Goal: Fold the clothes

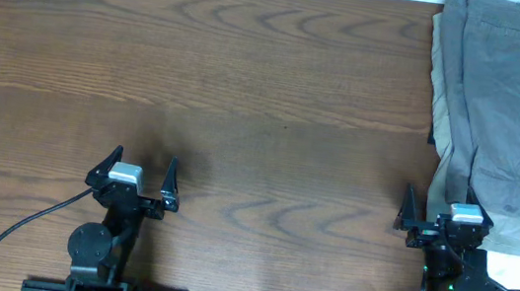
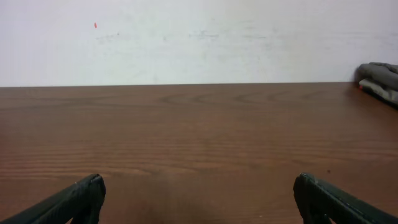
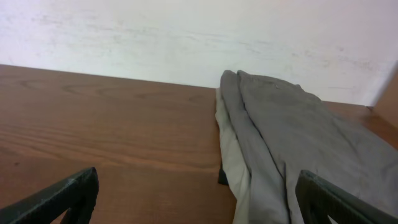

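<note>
The clothes lie in a pile at the table's far right: grey shorts (image 1: pixel 519 98) on top, and a paler khaki-beige layer (image 1: pixel 445 69) showing along their left edge. The right wrist view shows the grey shorts (image 3: pixel 292 137) just ahead, with the beige edge (image 3: pixel 231 149) beside them. From the left wrist, only a corner of the pile (image 2: pixel 379 78) appears at far right. My left gripper (image 1: pixel 144 173) is open over bare wood near the front left. My right gripper (image 1: pixel 437 215) is open at the pile's near end, holding nothing.
A white item (image 1: pixel 515 271) lies at the front right beside the right arm. A small dark patch (image 3: pixel 222 178) peeks out under the pile's left edge. The brown wooden table (image 1: pixel 248 84) ends at a white wall (image 3: pixel 186 37) at the back.
</note>
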You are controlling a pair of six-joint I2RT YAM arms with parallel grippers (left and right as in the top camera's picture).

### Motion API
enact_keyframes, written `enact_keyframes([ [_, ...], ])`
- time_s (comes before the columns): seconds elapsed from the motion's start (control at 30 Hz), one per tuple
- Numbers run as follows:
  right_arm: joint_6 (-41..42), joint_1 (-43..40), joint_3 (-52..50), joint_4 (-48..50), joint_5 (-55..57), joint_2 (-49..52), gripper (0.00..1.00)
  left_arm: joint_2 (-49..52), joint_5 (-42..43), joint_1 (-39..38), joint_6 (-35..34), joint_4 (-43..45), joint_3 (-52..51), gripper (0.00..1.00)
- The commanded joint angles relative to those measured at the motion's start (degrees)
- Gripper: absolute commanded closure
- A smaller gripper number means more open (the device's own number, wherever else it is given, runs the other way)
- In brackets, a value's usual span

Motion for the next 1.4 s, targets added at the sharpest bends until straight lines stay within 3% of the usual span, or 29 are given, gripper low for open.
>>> enact_keyframes([
  [0.0,-0.5,0.7,-0.1,-0.2,0.2,-0.3,0.01,-0.4,0.8,0.2,-0.1,-2.1,-0.9,0.02],
  [0.97,-0.5,0.7,-0.1,-0.1,0.1,-0.3,0.01,-0.4,0.8,0.2,-0.1,-2.1,-0.9,0.02],
  [1.37,2.5,0.7,-0.1,11.3,-3.2,-0.3,0.01,-0.4,-0.3,0.2,-0.1,0.3,-0.3,0.02],
])
